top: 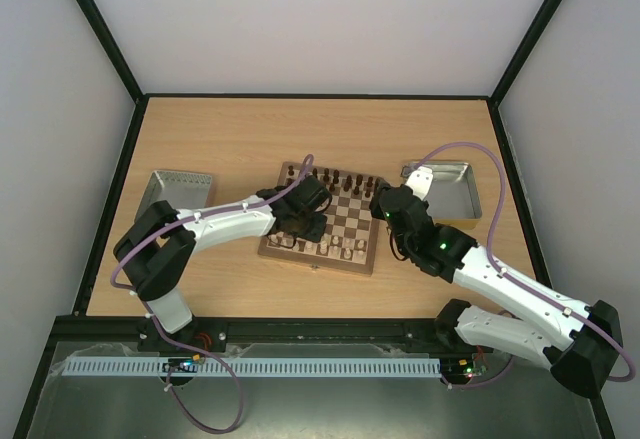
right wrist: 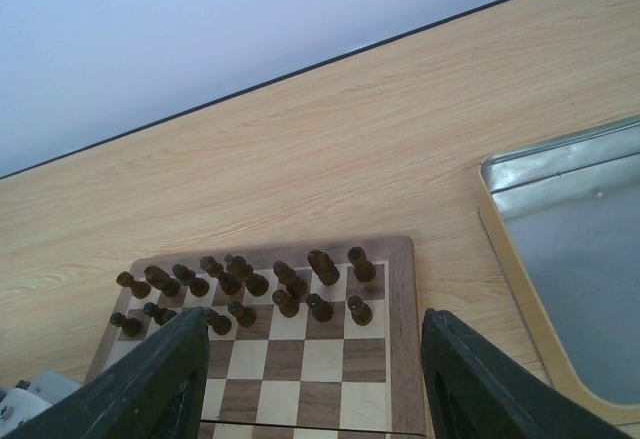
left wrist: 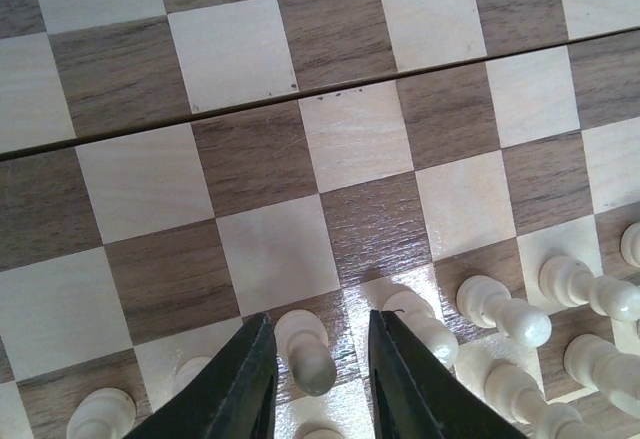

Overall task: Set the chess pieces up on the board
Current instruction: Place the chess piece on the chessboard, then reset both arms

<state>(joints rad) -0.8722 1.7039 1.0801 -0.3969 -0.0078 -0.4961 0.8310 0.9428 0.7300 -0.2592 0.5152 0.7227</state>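
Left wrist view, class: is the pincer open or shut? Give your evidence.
Open. The left pincer has fingers apart either side of a cream pawn, with board showing beside the pawn.

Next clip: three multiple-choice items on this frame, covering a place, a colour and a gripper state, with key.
1. Where on the board do the dark pieces stand? A) far rows B) near rows C) middle squares
2. The pawn inside the left gripper is: A) dark brown B) cream C) red
3. The right gripper is: A) shut on a pawn B) open, empty C) shut, empty
Key: 1A, they line its far edge; 2B, its wood is pale; 3B, jaws spread, nothing between.
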